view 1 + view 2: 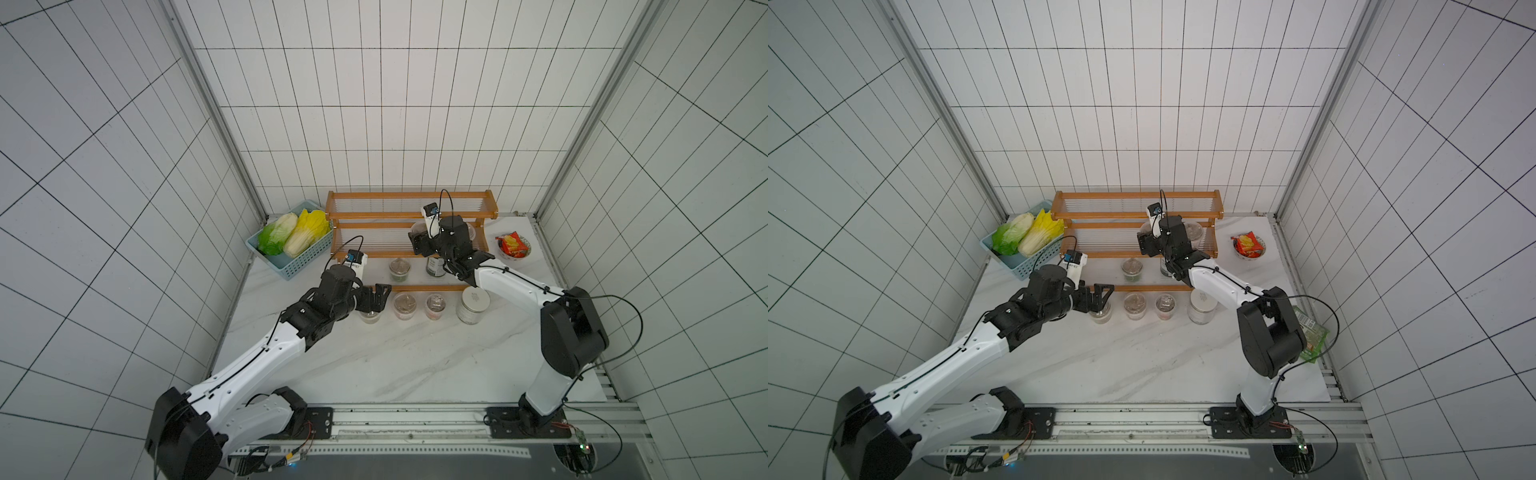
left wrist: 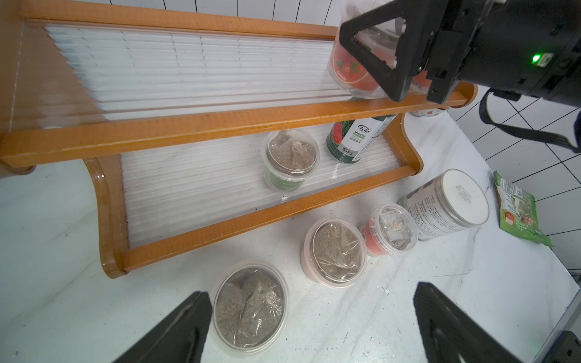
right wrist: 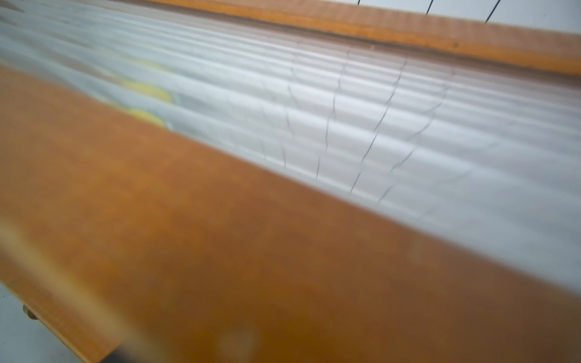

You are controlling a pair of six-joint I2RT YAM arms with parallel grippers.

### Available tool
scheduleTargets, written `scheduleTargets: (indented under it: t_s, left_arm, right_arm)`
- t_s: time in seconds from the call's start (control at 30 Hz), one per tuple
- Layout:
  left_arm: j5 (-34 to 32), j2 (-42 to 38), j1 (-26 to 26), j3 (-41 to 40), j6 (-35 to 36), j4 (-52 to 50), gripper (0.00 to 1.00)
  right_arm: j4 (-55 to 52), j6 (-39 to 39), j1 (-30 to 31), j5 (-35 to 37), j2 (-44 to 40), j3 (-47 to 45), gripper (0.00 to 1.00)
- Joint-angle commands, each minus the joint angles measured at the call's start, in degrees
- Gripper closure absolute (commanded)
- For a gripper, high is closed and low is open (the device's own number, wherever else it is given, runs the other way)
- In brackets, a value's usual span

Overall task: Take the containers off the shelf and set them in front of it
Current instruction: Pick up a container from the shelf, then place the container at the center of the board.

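- Left pincer (image 2: 311, 290) wide open above clear lidded cup (image 2: 250, 309) on tabletop (image 2: 361, 317) before shelf (image 2: 201, 125).
- Right pincer (image 2: 405, 61) at red cup (image 2: 345, 70), middle tier; grip unclear.
- Green cup (image 2: 290, 160), dark jar (image 2: 355, 143) on bottom tier.

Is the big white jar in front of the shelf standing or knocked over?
Upright: the white jar stands on the table, its round lid facing up.

A robot test cell dressed as a kitchen: white tiled walls (image 1: 374, 104) close round a marble-look table (image 1: 374, 365), metal posts (image 1: 221, 124) stand at the corners, and a basket (image 1: 299, 259) of cabbages (image 1: 291, 232) sits beside a shelf (image 1: 374, 215).
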Motion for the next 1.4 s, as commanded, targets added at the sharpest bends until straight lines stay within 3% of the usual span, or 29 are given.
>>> scheduleTargets:
  t_s: [0.0,0.33,0.63,0.87,1.13,1.37]
  left_arm:
    - [-0.4,-1.1,0.4,-0.4,0.0,-0.3,0.02]
    - [-1.5,-1.9,4.3,0.2,-1.4,-1.1,0.01]
    - [-3.1,-2.5,8.9,2.0,-2.5,-2.8,0.02]
    - [-2.5,-1.8,10.7,4.2,-2.2,-5.1,0.02]
    - [-2.2,-2.3,11.1,4.8,-1.8,-5.8,0.02]
    - [-1.3,-1.0,11.1,4.9,-1.7,-5.7,0.02]
  right_arm:
    - [1.9,-1.5,0.0,-2.0,-4.3,-1.9,0.16]
    - [-2.9,-2.3,4.6,-11.3,-17.2,-11.1,0.17]
    - [0.7,-3.1,19.8,-11.5,-26.9,-24.4,0.17]
    - [18.6,-6.1,30.9,-10.8,-16.4,-31.1,0.15]
    - [27.0,-9.6,32.0,-15.8,-0.6,-29.2,0.15]
    - [28.8,-10.7,32.2,-16.1,3.7,-29.2,0.13]
